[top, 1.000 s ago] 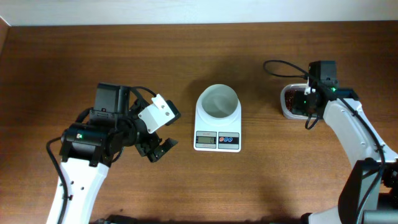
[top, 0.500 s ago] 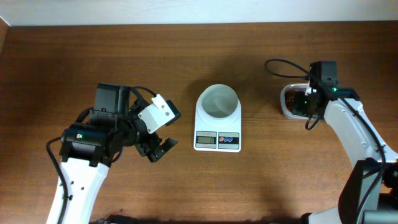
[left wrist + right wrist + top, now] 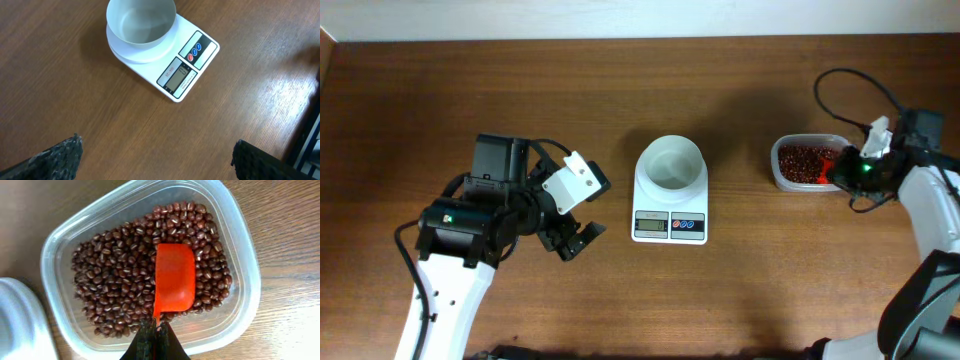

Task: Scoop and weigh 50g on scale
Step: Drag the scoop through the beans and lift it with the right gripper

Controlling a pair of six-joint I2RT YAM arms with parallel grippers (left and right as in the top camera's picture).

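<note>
The right pincer (image 3: 155, 344) pinches the scoop (image 3: 175, 282) over beans (image 3: 115, 280) just ahead; the left pincer (image 3: 157, 157) gapes empty. The bowl (image 3: 141, 25) on the scale (image 3: 186, 70) holds nothing yet.

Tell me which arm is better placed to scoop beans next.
Right. The right gripper is shut on the scoop handle, with the scoop over the beans in the tub. The left gripper hangs open and empty beside the scale, away from the tub.
</note>
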